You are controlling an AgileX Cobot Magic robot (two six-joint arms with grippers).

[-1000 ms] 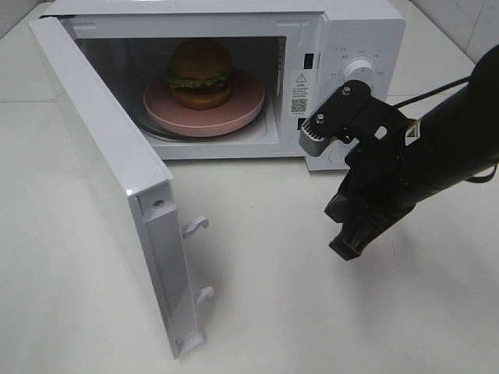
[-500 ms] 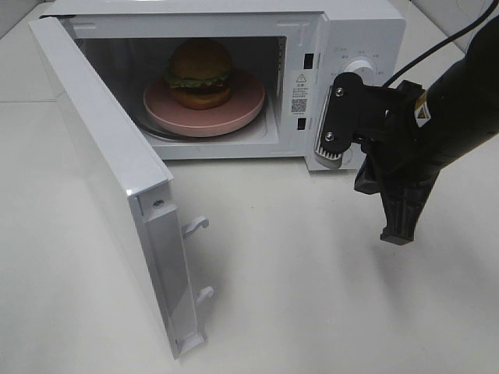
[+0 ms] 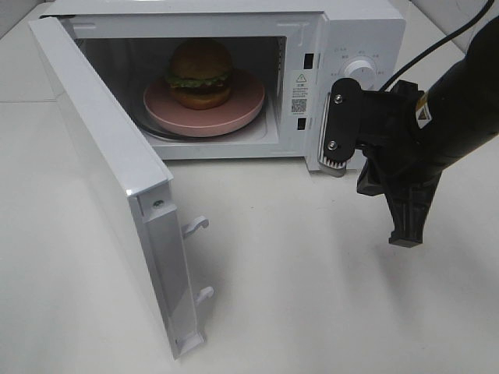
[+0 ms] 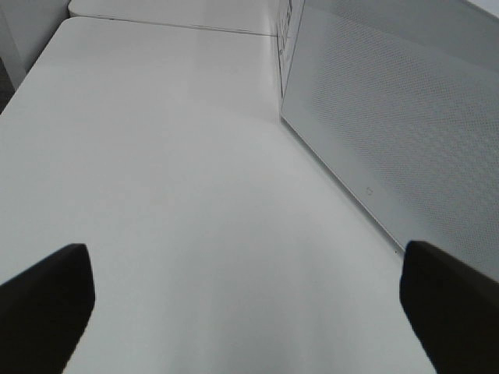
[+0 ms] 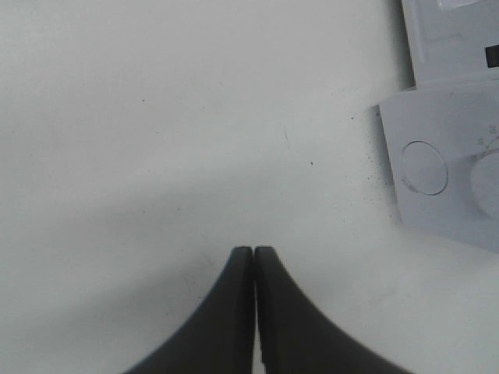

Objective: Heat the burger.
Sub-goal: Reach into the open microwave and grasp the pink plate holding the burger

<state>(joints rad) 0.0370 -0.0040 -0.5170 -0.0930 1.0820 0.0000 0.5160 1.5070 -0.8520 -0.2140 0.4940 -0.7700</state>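
Burger (image 3: 201,72), upper centre, is looking soft and squashable; we are favouring gripping the pink plate (image 3: 234,118) rim; right jaws pressed together, left jaws wide.

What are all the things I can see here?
white table: one, under everything
boxy white microwave: one, at the table's back
white microwave door: one, swung open at left
round pink plate: one, inside the microwave
golden-brown domed burger with green lettuce: one, on the plate
black right arm: one, in front of the microwave, jaws shut, pointing down
black left fingertips: two, spread wide over the table by the door
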